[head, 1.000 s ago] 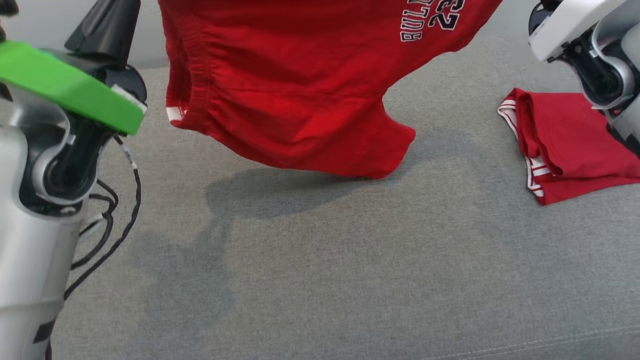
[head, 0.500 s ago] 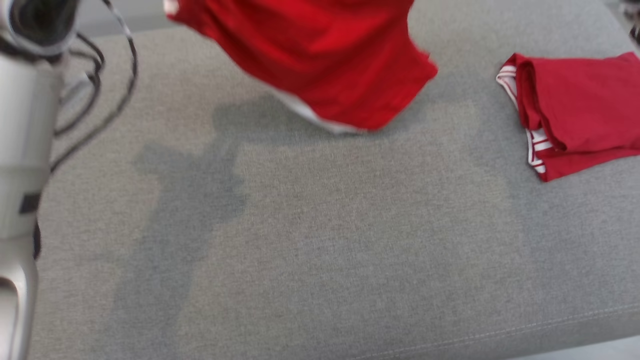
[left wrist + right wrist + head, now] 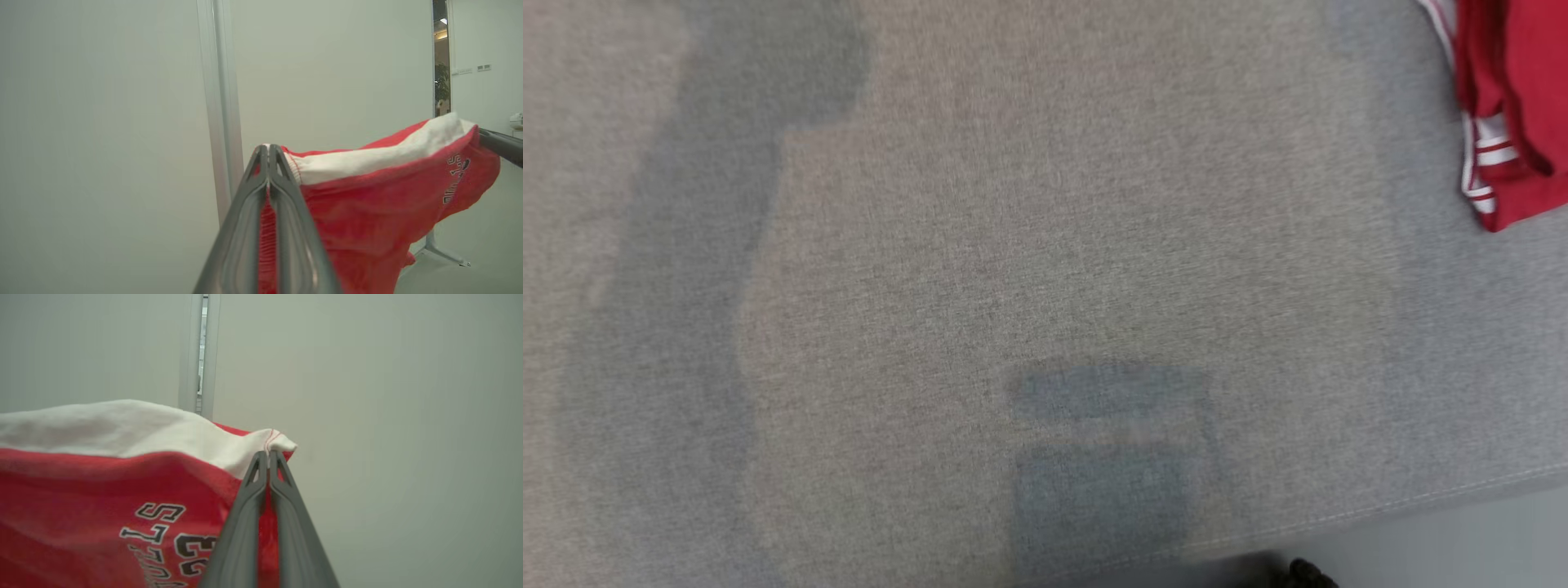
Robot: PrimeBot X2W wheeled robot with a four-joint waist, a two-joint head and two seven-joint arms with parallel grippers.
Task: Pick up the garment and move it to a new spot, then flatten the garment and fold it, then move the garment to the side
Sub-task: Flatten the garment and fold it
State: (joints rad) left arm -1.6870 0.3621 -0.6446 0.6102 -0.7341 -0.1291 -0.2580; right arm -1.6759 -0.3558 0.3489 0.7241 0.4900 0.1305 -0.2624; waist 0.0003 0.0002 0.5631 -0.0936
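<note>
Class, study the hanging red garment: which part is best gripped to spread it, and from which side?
Grip the two end corners of its white band, one hand coming in from each end. The left hand and right hand are shut there, and the red garment hangs spread between them.

L pincer (image 3: 268, 149) was shut, both long dark fingers pressed tog. w/ a strip of the garment (image 3: 367, 204) pinched betw. them, its white band starting right beside the tips. R pincer (image 3: 268, 454) was clamped too, fingers flush, a white corner of cloth poking just past its tips. In left wrist view the R pincer's dark fingers showed off to the right of the L pincer, at the band's far end.
</note>
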